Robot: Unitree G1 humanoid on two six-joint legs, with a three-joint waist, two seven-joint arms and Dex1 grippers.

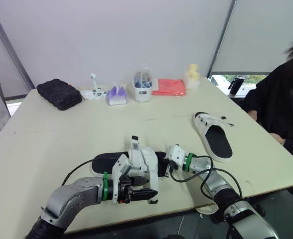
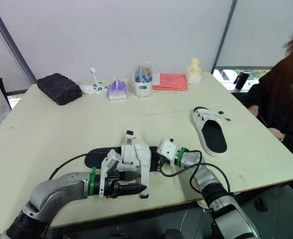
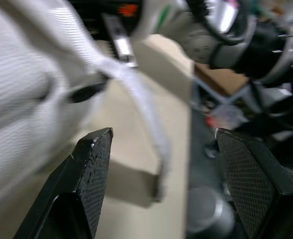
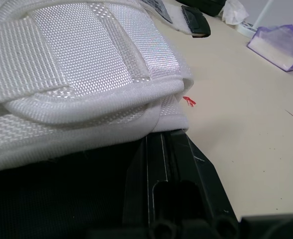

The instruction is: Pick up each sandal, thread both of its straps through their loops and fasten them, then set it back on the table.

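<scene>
Threading is the step in hand, by my reading; the near sandal (image 1: 106, 162) sits at the table's (image 1: 47, 144) front edge between your two arms, its white upper raised where they meet; the other sandal (image 1: 214, 135) lies flat, well apart toward the right side, and you judge it as waiting its turn; your left gripper (image 3: 164, 134) stands open, its two black fingers (image 3: 89, 174) spread wide with a loose white strap (image 3: 151, 114) hanging in the gap, touching neither; your right gripper (image 4: 169, 149) is pressed up against the webbing of the upper, and you cannot tell whether it is clamped or merely bracing; next you need to close on that strap near its free end and steer it to its loop, which wants the sandal held steady; your left forearm lies along the near edge, pointing right; your right forearm comes in from the lower right, pointing left at the sandal
</scene>
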